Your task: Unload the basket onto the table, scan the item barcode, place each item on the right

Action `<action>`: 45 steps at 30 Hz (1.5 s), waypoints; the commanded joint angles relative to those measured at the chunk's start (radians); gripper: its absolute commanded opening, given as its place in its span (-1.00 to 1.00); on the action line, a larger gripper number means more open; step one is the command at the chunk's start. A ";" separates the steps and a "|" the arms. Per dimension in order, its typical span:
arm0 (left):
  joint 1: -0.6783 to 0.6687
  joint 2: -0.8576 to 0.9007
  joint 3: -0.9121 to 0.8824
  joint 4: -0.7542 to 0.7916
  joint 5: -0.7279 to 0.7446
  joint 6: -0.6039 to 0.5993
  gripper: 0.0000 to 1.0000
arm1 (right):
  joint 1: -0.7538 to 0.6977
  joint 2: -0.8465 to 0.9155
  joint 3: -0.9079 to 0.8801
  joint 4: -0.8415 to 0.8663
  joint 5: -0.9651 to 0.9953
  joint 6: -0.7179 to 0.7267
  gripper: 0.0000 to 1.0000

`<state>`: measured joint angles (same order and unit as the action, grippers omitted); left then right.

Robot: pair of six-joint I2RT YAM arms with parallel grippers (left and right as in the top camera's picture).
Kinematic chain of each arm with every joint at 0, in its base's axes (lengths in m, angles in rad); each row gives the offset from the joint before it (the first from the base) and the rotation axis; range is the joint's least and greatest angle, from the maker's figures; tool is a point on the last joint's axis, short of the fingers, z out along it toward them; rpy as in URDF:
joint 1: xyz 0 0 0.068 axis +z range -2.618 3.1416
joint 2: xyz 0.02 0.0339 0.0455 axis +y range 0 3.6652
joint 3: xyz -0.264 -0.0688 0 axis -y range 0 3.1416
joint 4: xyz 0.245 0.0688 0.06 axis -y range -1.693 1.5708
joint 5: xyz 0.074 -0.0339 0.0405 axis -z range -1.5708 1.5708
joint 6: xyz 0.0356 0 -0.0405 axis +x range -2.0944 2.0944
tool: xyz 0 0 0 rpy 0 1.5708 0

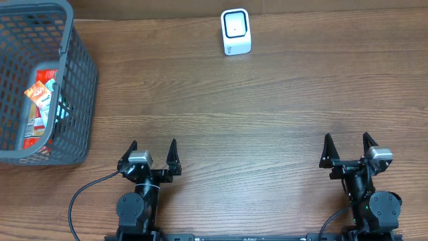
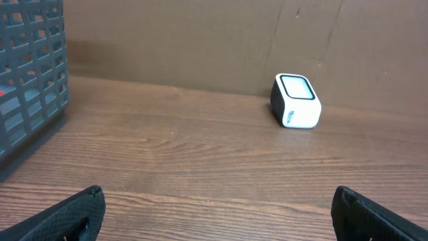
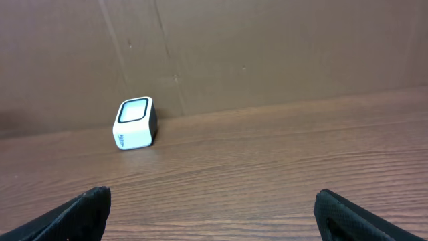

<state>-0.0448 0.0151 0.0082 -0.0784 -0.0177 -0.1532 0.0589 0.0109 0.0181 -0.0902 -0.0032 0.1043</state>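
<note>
Bench: wood grain, carrying everything. Grey mesh basket stands ahead of the left tool and off to its left, well apart from it. Both the left tool and the right tool are held raised at the near edge, fingers spread wide, nothing between them. White scanner is far ahead, between the two tools' lines. Red and orange packets lie inside the basket (barcodes not readable from here). Judgement: task not yet begun; step in hand is fetching an item. Next move calls for the left tool to clear the basket rim, descend, pinch one packet, then turn its barcode toward the scanner window.
</note>
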 commanded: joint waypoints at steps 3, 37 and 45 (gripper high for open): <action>0.005 -0.011 -0.003 0.001 0.030 0.009 1.00 | -0.006 -0.008 -0.010 0.006 -0.006 0.003 1.00; 0.005 0.642 1.257 -0.719 0.307 0.218 0.99 | -0.006 -0.008 -0.010 0.006 -0.006 0.003 1.00; 0.005 1.110 1.919 -0.997 0.234 0.311 0.99 | -0.006 -0.008 -0.010 0.006 -0.006 0.003 1.00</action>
<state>-0.0448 1.0340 1.8133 -1.0519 0.2504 0.0975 0.0586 0.0109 0.0185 -0.0895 -0.0036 0.1047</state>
